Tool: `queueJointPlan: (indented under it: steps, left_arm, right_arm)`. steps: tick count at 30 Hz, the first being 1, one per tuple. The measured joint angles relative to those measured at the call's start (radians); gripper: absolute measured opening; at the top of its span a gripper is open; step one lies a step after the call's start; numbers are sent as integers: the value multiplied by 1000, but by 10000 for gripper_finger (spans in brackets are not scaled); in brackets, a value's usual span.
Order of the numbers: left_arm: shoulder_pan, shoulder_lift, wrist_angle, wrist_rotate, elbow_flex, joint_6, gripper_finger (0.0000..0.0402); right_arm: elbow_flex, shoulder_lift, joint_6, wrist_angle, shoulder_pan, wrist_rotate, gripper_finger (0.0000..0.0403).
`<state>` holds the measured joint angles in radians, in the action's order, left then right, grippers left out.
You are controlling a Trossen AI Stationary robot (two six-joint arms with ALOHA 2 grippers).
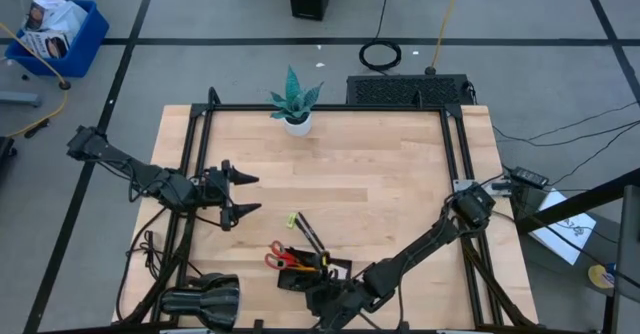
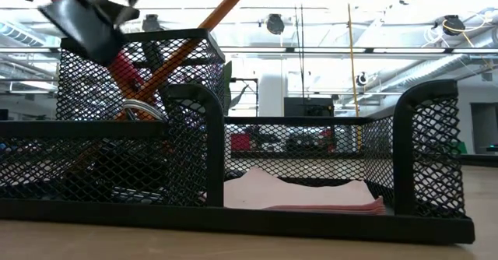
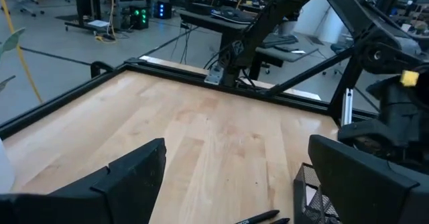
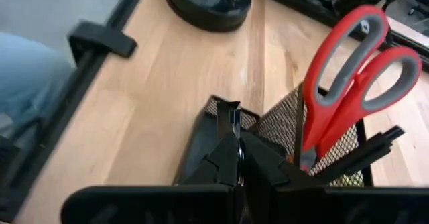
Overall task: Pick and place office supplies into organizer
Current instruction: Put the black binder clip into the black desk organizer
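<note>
The black mesh organizer (image 1: 340,269) sits near the table's near edge and fills the low view (image 2: 311,143). Red-handled scissors (image 4: 348,76), black pens (image 4: 365,153) and an orange pencil (image 2: 194,38) stand tilted in its tall compartment. The pink note pad (image 2: 303,194) lies flat in a low compartment. My right gripper (image 4: 236,140) hangs over the organizer (image 4: 221,127), shut on a tiny black clip (image 4: 231,117). A small yellow piece (image 1: 293,219) lies on the table beyond the organizer. My left gripper (image 1: 245,194) is open above the table's left side. My right gripper pinches the tiny black clip (image 4: 232,120) between its two fingertips, slanting down from above. The clip sticks out past the fingertips, lifted clear, over the organizer's low part beside the tall mesh compartment.
A black rounded lamp-like cylinder (image 1: 200,299) lies at the near left corner. A potted teal plant (image 1: 295,104) stands at the far edge. Black frame rails (image 1: 195,174) run along the table's sides. Bare wood lies between the plant and the organizer.
</note>
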<state>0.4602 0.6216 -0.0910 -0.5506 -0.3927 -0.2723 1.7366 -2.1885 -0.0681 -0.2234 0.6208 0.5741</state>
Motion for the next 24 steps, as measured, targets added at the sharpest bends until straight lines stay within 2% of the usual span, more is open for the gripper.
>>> queueJointPlan:
  steps: [9, 15, 24]
  left_arm:
    - [0, 0, 36, 8, 0, -51, 371]
    - [0, 0, 38, 8, -1, -64, 366]
    - [0, 0, 37, 7, -1, -97, 369]
  right_arm:
    - [-9, -3, 4, -19, -26, -9, 3]
    - [-9, -2, -25, -26, -47, -139, 8]
    - [-10, -2, -13, -22, -57, -103, 77]
